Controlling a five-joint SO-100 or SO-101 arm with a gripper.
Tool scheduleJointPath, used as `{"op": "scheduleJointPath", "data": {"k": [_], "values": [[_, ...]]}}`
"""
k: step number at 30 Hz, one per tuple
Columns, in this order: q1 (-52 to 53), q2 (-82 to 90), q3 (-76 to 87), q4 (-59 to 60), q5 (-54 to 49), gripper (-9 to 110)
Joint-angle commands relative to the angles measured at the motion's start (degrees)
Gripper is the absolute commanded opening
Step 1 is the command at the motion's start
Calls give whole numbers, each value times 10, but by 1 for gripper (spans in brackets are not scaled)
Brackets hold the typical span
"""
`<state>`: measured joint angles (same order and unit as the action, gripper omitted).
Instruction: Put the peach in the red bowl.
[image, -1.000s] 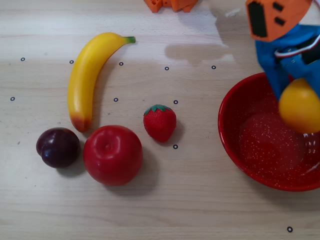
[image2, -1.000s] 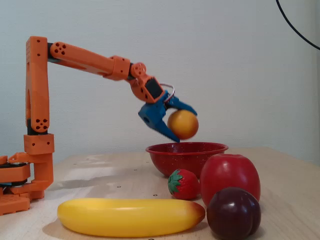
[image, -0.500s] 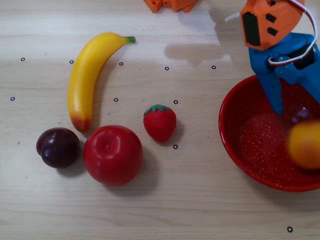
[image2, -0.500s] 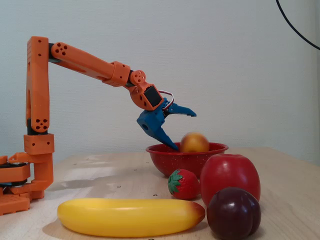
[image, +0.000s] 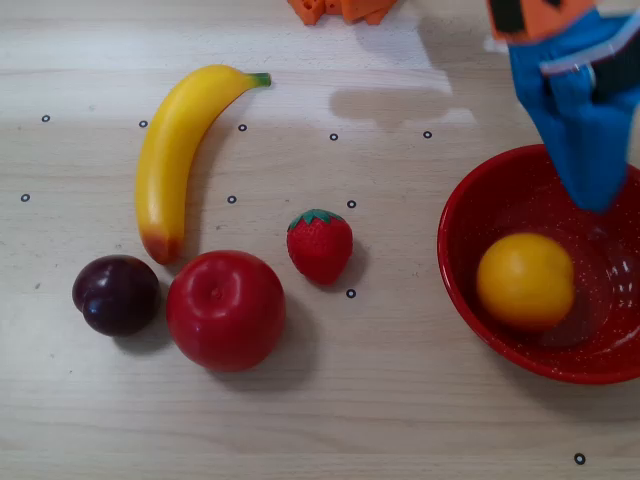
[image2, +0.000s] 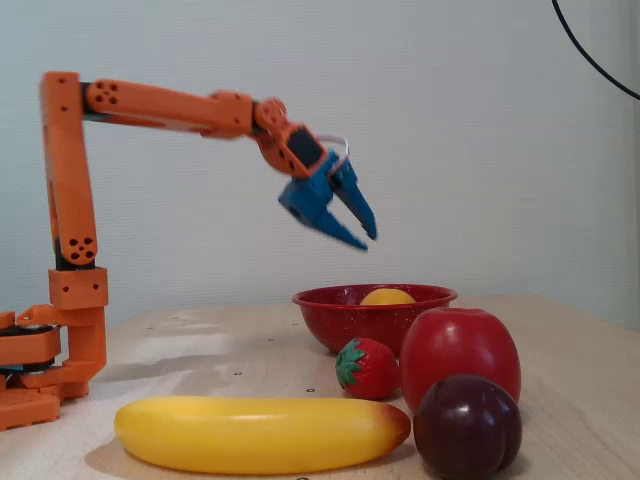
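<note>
**A:** So where did the peach (image: 525, 281) end up?

**B:** It sat inside the red bowl (image: 470, 300), below the gripper (image2: 364, 237). A second earlier it hung clamped there; now the gripper had risen clear, empty, fingers only slightly apart.

Overhead view: peach (image: 525, 281) sits inside the red bowl (image: 470, 300), at the right of the surface (image: 400, 420). My end effector (image: 590, 190) hangs above the bowl's far rim, apart from the peach. Strawberry (image: 320, 245) lies left of the bowl, well apart. Apple (image: 226, 310) is left of and nearer than the strawberry, plum (image: 116, 294) just beside the apple's left. Banana (image: 175, 150) lies behind both.
</note>
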<state>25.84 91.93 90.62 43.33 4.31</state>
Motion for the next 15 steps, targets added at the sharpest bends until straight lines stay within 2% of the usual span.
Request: {"op": "scheduleJointPath", "data": {"k": [1,8,15], "values": [[-30,86,-44,21,-17,0],[-102,219,53,52,-31,0],[-170,425,278,15,-9,0]]}}
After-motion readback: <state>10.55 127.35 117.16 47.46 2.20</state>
